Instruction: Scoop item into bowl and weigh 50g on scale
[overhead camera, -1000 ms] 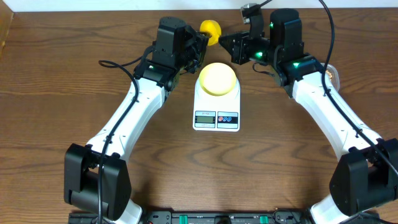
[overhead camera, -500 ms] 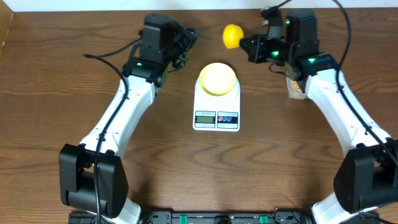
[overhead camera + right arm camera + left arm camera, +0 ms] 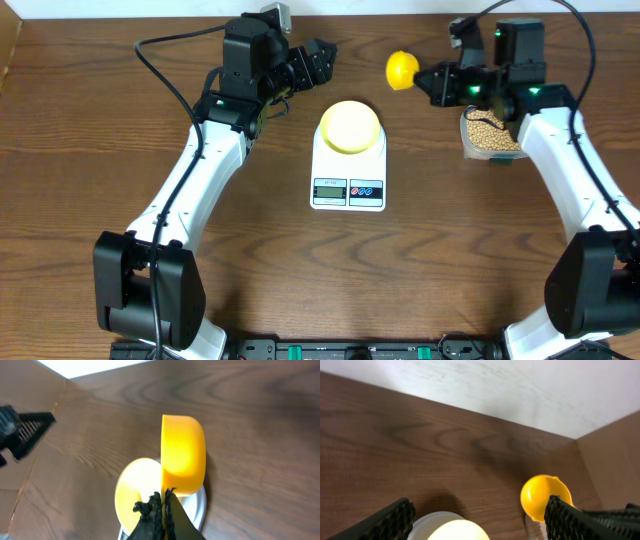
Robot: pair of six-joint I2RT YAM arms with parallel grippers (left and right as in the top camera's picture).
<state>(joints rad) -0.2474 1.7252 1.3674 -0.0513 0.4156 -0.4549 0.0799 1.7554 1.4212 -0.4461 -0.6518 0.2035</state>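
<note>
We are viewing a dark brown wood-grain table [image 3: 90, 200] from above. A white rectangular scale [image 3: 348, 185] is sitting directly on it at the centre, its display facing the near edge. A clear plastic container [image 3: 466, 140] of tan beans [image 3: 488, 132] is resting on the table toward the far right, well apart from the scale.

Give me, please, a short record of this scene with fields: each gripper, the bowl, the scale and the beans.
left gripper: open, empty, up beside the scale's far end
right gripper: shut on yellow scoop
bowl: sits on the scale, no beans seen inside
scale: between the two arms, display too small to read
beans: in clear container, partly under the right arm
</note>
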